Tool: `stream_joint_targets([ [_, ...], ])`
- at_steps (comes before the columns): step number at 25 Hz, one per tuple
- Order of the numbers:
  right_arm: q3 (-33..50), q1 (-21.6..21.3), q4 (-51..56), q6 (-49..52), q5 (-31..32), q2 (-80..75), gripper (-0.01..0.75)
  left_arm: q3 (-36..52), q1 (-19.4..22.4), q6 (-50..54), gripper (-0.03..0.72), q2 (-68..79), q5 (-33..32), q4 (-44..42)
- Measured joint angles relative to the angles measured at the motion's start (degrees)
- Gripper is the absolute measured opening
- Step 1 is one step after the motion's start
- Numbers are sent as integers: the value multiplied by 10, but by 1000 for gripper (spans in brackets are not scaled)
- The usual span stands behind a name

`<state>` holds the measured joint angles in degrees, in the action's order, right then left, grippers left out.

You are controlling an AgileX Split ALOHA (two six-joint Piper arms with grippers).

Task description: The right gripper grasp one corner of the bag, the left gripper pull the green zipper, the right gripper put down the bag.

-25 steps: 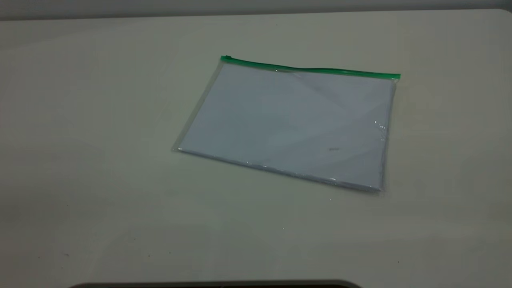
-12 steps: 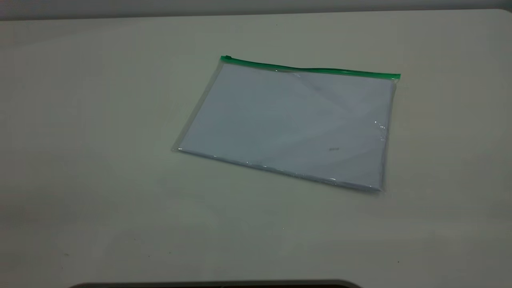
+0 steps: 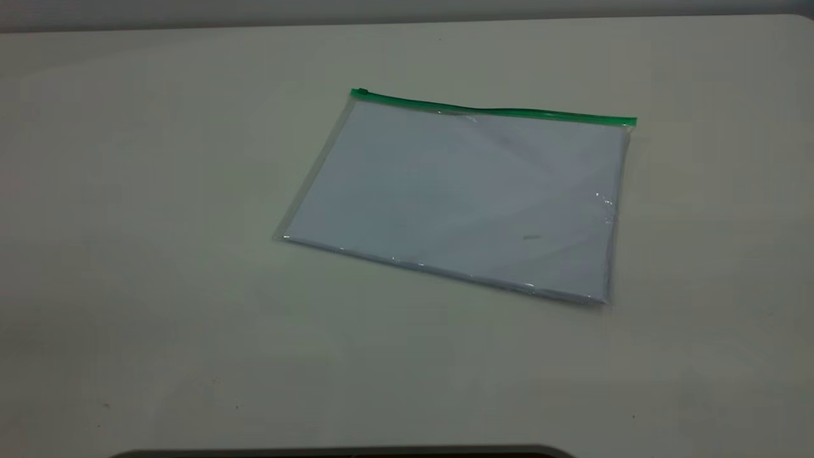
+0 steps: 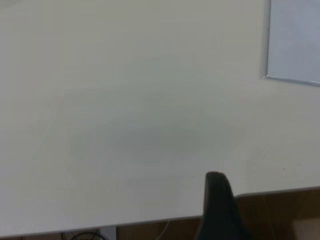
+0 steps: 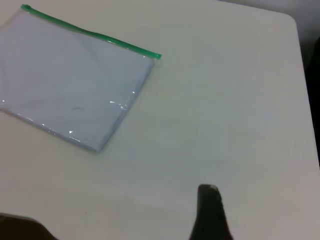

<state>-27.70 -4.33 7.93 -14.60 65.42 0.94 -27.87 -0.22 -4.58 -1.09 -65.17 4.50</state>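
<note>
The bag (image 3: 458, 197) lies flat on the pale table, a clear pouch with white-blue paper inside. The green zipper (image 3: 496, 112) runs along its far edge, and the slider tab (image 3: 360, 93) is at that edge's left end. Neither gripper shows in the exterior view. In the left wrist view only a black part of the left gripper (image 4: 218, 202) shows, above the table's near edge and far from a bag corner (image 4: 295, 40). In the right wrist view a black part of the right gripper (image 5: 210, 212) hangs over bare table, well apart from the bag (image 5: 70, 85) and the zipper (image 5: 95, 35).
The table's (image 3: 159, 286) far edge runs along the top of the exterior view, and its rounded far right corner (image 5: 292, 20) shows in the right wrist view. A dark strip (image 3: 343, 453) lies along the near edge. Cables (image 4: 85, 235) hang below the table's edge.
</note>
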Motion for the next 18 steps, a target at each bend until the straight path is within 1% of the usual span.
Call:
stream_joint_targets([
  [4, 0, 20, -30, 49, -2, 0, 578, 0, 0, 0, 560, 0, 0, 0],
  [8, 0, 26, -58, 96, -2, 0, 578, 0, 0, 0, 560, 0, 0, 0],
  [18, 0, 26, -62, 104, -3, 0, 578, 0, 0, 0, 560, 0, 0, 0],
])
